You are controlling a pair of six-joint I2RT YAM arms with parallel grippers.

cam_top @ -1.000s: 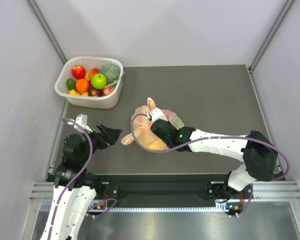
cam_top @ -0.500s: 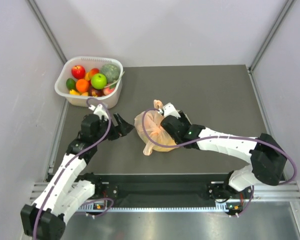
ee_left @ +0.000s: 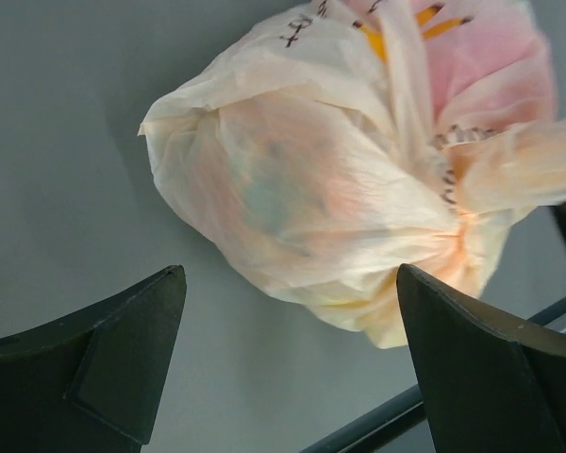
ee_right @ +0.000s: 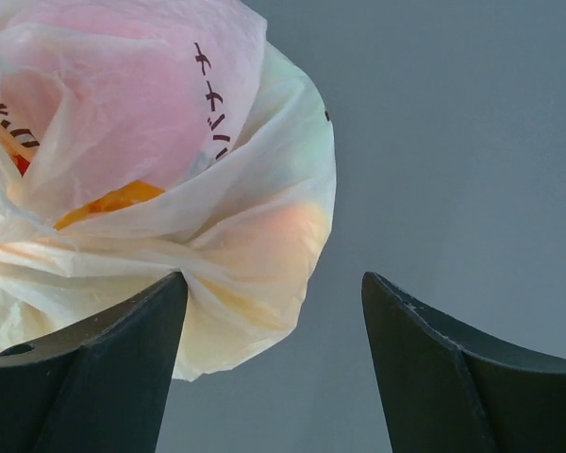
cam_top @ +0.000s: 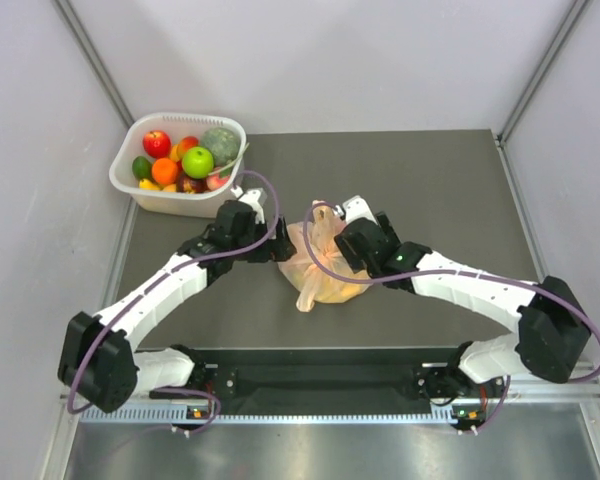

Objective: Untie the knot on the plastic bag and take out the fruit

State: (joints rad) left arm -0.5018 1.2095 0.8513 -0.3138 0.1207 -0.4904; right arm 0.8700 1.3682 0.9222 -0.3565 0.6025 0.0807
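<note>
While the left jaws and right jaws stand wide and empty, the plastic bag (cam_top: 318, 268) is seen tied on the table (cam_top: 440, 180) between them
The knot (ee_left: 457, 215) is found ahead of the left jaws, toward their right finger; if film beside it is pinched, the tie may be tightened, or the bag dragged with the fruit (ee_right: 108, 200) inside

plastic bag (cam_top: 315, 272) between left hand (cam_top: 278, 250) and right hand (cam_top: 335, 250); tub (cam_top: 185, 205) far-left.
</note>
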